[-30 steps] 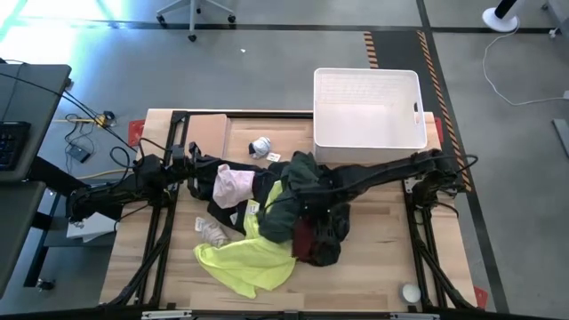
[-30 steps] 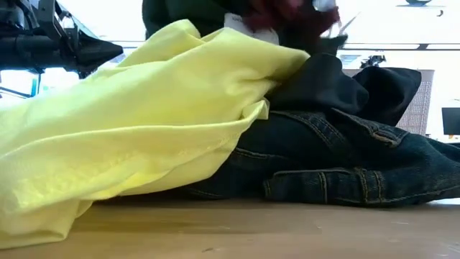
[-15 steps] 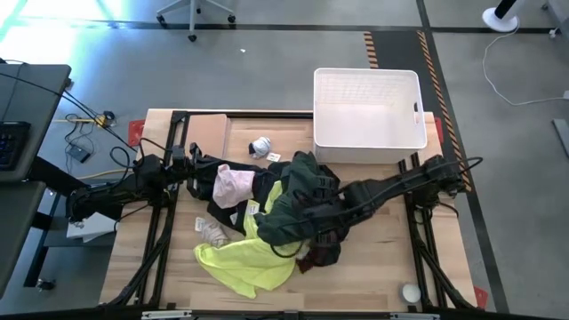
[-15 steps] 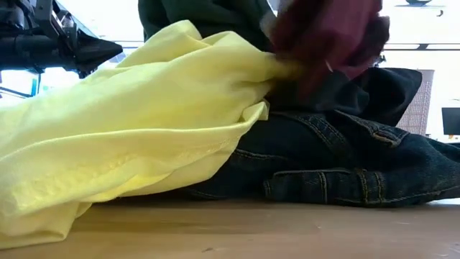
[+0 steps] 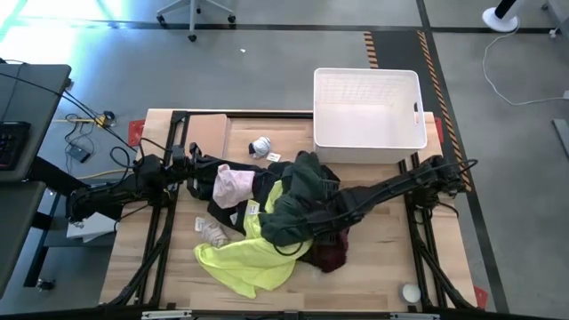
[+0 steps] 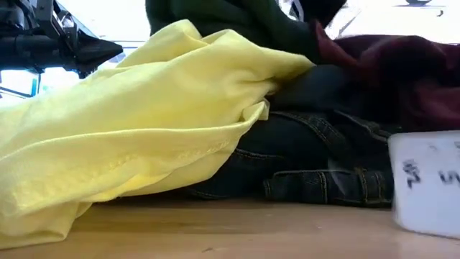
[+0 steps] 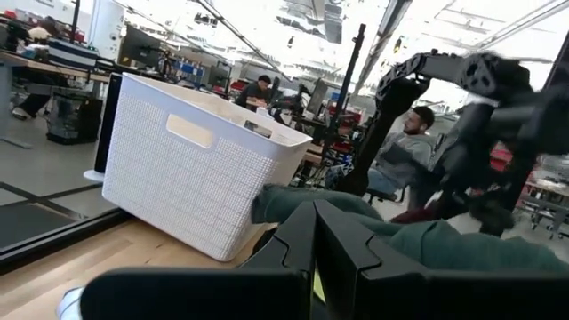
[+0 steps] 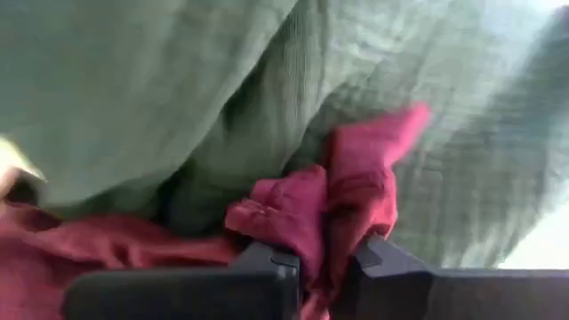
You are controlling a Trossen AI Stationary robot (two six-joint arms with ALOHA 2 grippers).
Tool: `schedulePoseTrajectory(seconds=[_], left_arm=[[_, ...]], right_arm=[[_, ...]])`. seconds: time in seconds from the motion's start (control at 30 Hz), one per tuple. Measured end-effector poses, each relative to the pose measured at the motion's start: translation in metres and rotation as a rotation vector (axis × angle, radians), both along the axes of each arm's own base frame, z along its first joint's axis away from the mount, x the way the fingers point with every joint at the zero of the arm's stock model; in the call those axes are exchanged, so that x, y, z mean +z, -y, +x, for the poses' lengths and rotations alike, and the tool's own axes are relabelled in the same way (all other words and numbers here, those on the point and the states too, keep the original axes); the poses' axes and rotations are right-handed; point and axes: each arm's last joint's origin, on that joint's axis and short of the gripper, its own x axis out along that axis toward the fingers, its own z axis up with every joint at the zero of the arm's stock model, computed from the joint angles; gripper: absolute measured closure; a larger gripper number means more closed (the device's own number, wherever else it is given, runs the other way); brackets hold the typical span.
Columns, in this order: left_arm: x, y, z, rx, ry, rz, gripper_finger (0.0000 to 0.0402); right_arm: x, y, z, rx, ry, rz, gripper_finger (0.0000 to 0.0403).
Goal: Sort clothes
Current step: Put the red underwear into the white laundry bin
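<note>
You are looking down on a grey floor (image 5: 267, 62) surrounding the wooden table (image 5: 373, 276). Yellow-and-black hazard tape (image 5: 427, 49) is running across the floor beyond the table's far right corner. A chair's wheeled base (image 5: 196, 16) is standing at the far edge, and a white fan base (image 5: 500, 20) with its cable (image 5: 516, 89) is sitting at the far right. A dark desk (image 5: 27, 116) carrying a keyboard (image 5: 11, 142) is standing to the left, with cables (image 5: 93, 133) lying beside it. In the left wrist view, bright ceiling lights (image 7: 307, 18) are shining over a workshop where a seated person (image 7: 404, 147) is working near benches.
</note>
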Motion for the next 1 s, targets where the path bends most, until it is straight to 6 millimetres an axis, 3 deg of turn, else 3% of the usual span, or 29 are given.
schedulePoseTrajectory(seconds=[0.17,0.3,0.43,0.53,0.67,0.77,0.87,1.0], left_arm=[[0.0,0.0,0.0,-0.004,-0.001,0.0,0.0398],[0.0,0.0,0.0,-0.004,-0.001,0.0,0.0398],[0.0,0.0,0.0,-0.004,-0.001,0.0,0.0398],[0.0,0.0,0.0,-0.005,0.0,0.001,0.0398],[0.0,0.0,0.0,0.001,0.001,0.0,0.0398],[0.0,0.0,0.0,0.001,-0.001,0.0,0.0398],[0.0,0.0,0.0,-0.008,-0.002,0.0,0.0398],[0.0,0.0,0.0,-0.017,0.003,-0.024,0.0398]], right_arm=[[0.062,-0.006,0.005,0.067,0.182,0.001,0.0396],[0.121,-0.006,-0.003,0.089,0.383,-0.157,0.0395],[0.173,0.01,-0.018,0.04,0.532,-0.377,0.0397],[0.193,0.031,-0.029,-0.024,0.601,-0.458,0.0393],[0.19,0.055,-0.035,0.06,0.591,-0.195,0.0395],[0.17,0.053,-0.025,0.157,0.534,0.082,0.0399],[0.138,0.039,-0.008,0.286,0.48,0.213,0.04],[0.088,0.031,0.01,0.405,0.426,0.248,0.0395]])
